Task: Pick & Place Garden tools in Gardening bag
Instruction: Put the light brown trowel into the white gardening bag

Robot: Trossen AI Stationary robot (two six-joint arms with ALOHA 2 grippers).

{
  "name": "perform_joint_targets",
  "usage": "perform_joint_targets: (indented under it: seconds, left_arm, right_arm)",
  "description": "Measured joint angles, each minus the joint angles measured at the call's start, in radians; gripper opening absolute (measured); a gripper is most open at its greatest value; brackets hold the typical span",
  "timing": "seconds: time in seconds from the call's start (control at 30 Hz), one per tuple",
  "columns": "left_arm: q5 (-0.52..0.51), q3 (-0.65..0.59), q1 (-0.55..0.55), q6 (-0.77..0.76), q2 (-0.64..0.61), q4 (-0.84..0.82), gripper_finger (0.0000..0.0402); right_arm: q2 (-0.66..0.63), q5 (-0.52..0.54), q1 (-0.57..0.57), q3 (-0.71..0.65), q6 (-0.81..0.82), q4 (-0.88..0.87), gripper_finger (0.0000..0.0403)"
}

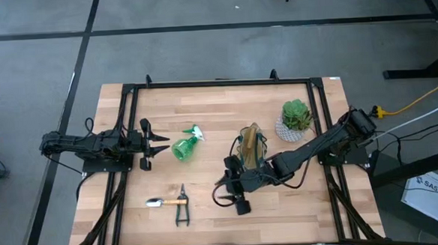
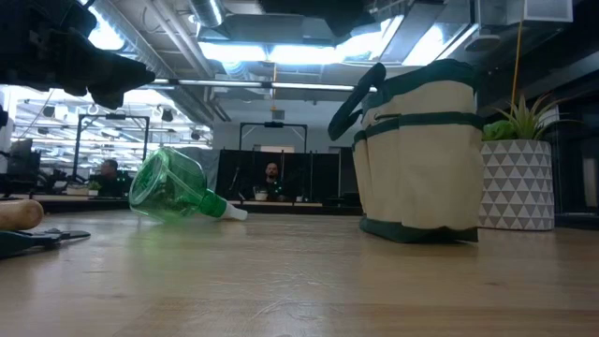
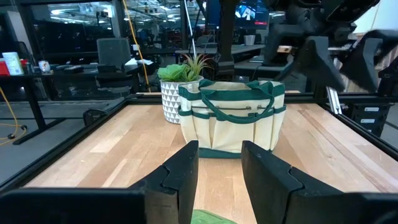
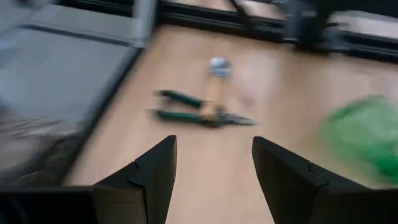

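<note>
The beige gardening bag (image 1: 251, 145) with green trim stands upright on the table's middle right; it also shows in the low view (image 2: 419, 154) and the left wrist view (image 3: 235, 121). The green spray bottle (image 1: 186, 145) lies on its side left of the bag. The trowel (image 1: 168, 202) lies across the pruning shears (image 1: 182, 207) near the front edge; both show in the right wrist view (image 4: 202, 109). My left gripper (image 1: 158, 143) is open and empty just left of the bottle. My right gripper (image 1: 235, 185) is open and empty, near the bag's front. The hand rake is out of view.
A green plant in a white pot (image 1: 295, 121) stands at the back right, beside the bag. A black frame rail (image 1: 217, 83) runs around the table. Bare wood lies at the front right and the far left.
</note>
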Motion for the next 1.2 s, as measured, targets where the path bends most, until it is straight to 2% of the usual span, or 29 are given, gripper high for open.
perform_joint_targets:
  seconds: [0.13, 0.23, 0.4, 0.57, 0.63, 0.93, 1.03, 1.2]
  left_arm:
    - [0.0, 0.0, 0.0, 0.0, 0.0, 0.0, 0.0118]
    - [0.0, 0.0, 0.0, 0.0, 0.0, 0.001, 0.0118]
    - [0.0, 0.0, 0.0, 0.0, 0.0, 0.0, 0.0118]
    - [0.0, 0.0, 0.0, 0.0, 0.0, 0.0, 0.0118]
    - [0.0, 0.0, 0.0, 0.0, 0.0, 0.0, 0.0118]
    - [0.0, 0.0, 0.0, 0.0, 0.0, 0.0, 0.0118]
    - [0.0, 0.0, 0.0, 0.0, 0.0, 0.0, 0.0118]
    - [0.0, 0.0, 0.0, 0.0, 0.0, 0.0, 0.0118]
  right_arm:
    - [-0.108, -0.161, 0.01, 0.0, 0.037, -0.069, 0.0213]
    - [-0.199, -0.188, 0.013, 0.003, 0.054, -0.156, 0.0213]
    - [-0.341, -0.106, 0.013, 0.003, 0.042, -0.327, 0.0213]
    - [-0.442, 0.108, 0.006, 0.002, 0.039, -0.46, 0.0213]
    - [-0.469, 0.156, 0.002, 0.002, 0.029, -0.512, 0.0213]
    - [-0.519, 0.155, -0.07, 0.002, -0.073, -0.629, 0.0193]
    - [-0.53, 0.112, -0.097, -0.001, -0.074, -0.661, 0.018]
    - [-0.559, 0.075, -0.133, -0.086, -0.067, -0.648, 0.0162]
